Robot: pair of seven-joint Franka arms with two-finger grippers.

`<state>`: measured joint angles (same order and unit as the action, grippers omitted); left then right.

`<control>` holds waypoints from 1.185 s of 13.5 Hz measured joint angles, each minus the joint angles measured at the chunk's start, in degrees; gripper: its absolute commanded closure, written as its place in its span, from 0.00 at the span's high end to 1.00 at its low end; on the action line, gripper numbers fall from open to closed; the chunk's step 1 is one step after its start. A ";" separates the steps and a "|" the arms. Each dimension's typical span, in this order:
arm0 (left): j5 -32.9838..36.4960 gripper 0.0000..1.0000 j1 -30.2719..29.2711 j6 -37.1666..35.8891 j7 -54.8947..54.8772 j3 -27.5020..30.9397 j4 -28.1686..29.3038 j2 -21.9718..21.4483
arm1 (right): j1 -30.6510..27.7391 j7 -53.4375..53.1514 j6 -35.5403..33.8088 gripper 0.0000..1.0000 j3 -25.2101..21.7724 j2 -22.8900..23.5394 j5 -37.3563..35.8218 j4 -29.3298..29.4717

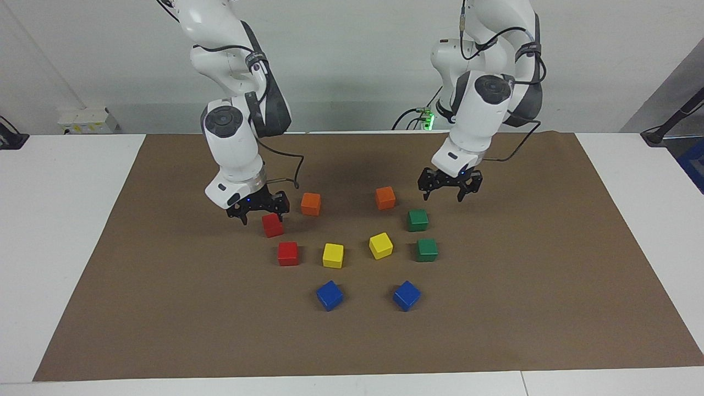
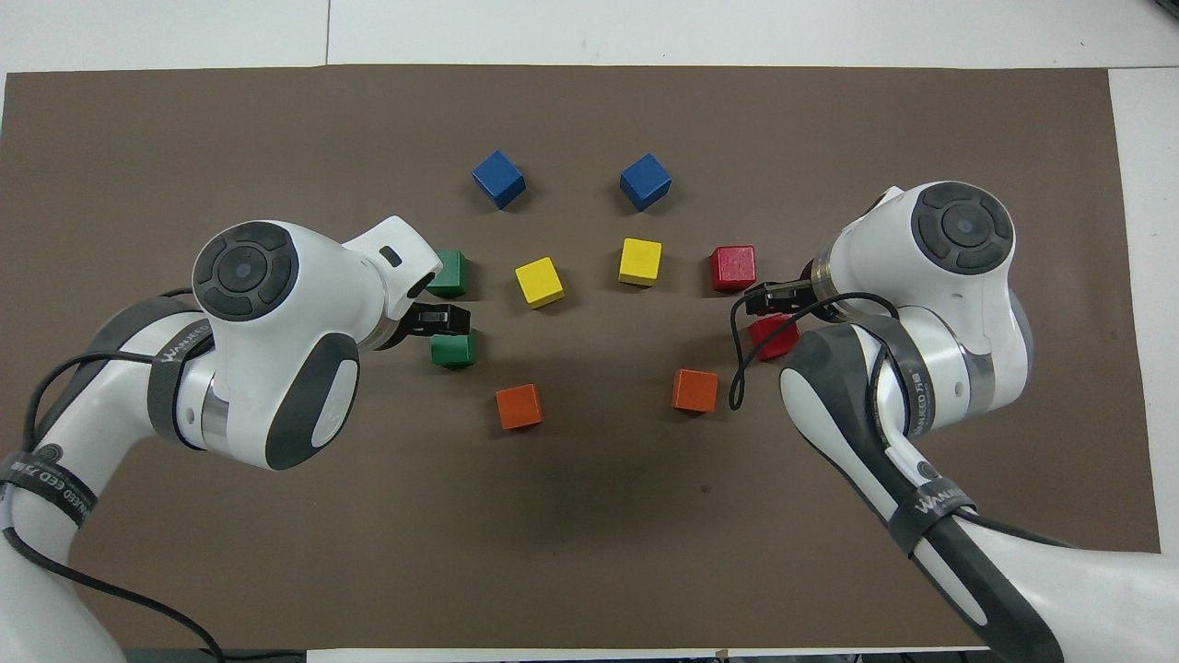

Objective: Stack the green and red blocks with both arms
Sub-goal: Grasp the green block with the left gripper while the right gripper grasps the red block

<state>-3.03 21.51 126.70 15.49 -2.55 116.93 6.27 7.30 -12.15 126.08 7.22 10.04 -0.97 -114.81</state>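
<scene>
Both arms are out over the brown mat (image 1: 522, 264) on the counter (image 1: 66, 220) right now. The right claw (image 1: 257, 212) hangs low over the red block nearer the robots (image 1: 272, 225), fingers spread and not gripping anything; whether a fingertip touches the block can't be told from here. The other red block (image 1: 287, 253) sits just beside it, a bit farther from the robots, flat on the mat.

The left claw (image 1: 450, 190) is up in the air over the mat near the green block nearer the robots (image 1: 417, 220), also spread wide and empty. In the overhead view it sits over the gap between the two green ones (image 2: 442, 319). The second green block (image 1: 426, 249) is just beside the first, farther from the robots. Both greens are at the left arm's end of the cluster, both reds at the right arm's end, and nothing is stacked yet.

Between them, two orange cubes (image 1: 311, 203) lie nearest the robots, two yellow cubes (image 1: 333, 256) in the middle and two blue cubes (image 1: 329, 295) farthest out. All are separate and resting on the mat.
</scene>
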 measured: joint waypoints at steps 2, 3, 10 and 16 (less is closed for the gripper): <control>0.00 1.00 0.18 2.41 1.10 0.00 0.86 1.40 | 0.55 0.28 2.87 1.00 0.00 -0.17 0.00 -2.14; -0.01 1.00 0.37 3.69 2.15 0.02 1.29 2.30 | 0.83 0.39 3.43 1.00 0.01 -0.26 0.00 -2.94; -0.01 1.00 3.63 8.67 7.32 0.11 2.08 7.30 | 1.42 5.98 5.36 1.00 0.01 -0.85 0.00 -6.02; -0.01 0.94 3.87 9.86 7.32 0.08 3.67 7.41 | 1.42 6.07 8.22 1.00 0.01 -1.01 0.00 -7.89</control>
<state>-3.04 25.38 136.56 22.81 -2.47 120.60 13.68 8.72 -6.08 134.30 7.23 9.03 -0.97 -122.70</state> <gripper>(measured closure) 0.004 0.000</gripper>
